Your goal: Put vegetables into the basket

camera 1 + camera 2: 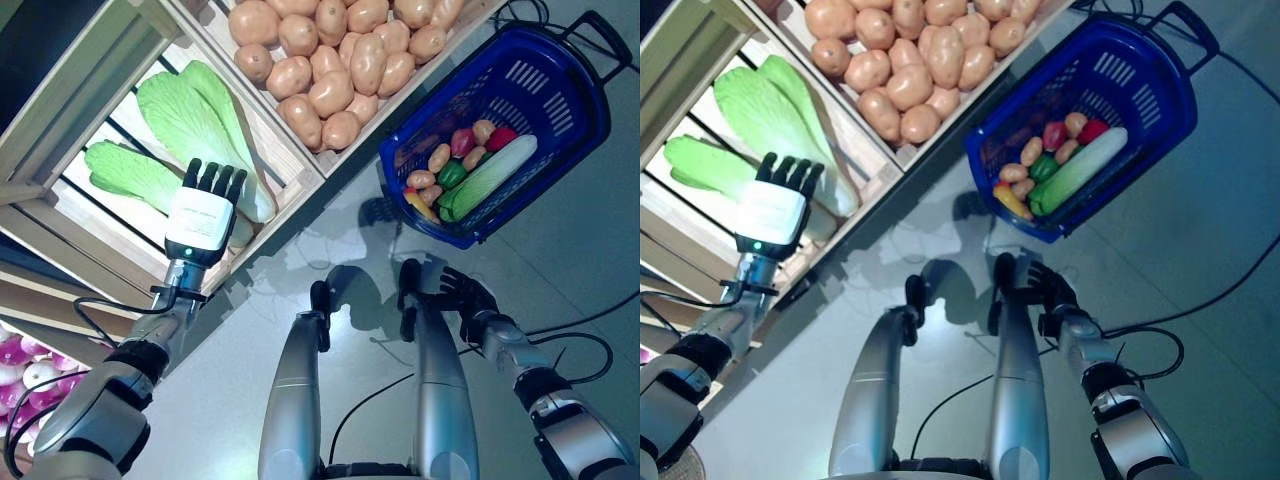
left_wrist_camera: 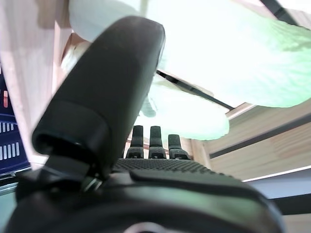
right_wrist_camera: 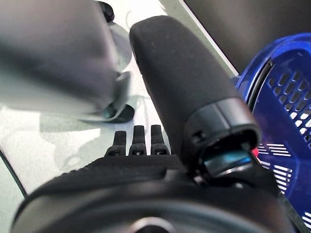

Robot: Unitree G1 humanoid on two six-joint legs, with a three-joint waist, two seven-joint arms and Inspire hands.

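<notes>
Two pale green cabbages lie in a wooden crate: a long one and a shorter one beside it. My left hand hovers over the crate's near edge with straight fingers, its fingertips at the long cabbage's lower end, holding nothing. In the left wrist view the cabbage fills the space past the fingers. The blue basket stands on the floor at right and holds a cabbage, peppers and small potatoes. My right hand hangs low near the floor, fingers relaxed and empty.
A second crate full of potatoes stands beside the cabbage crate. Purple-white turnips show at the lower left. The basket's black handles lie folded back at its far side. Grey floor lies between crates and basket.
</notes>
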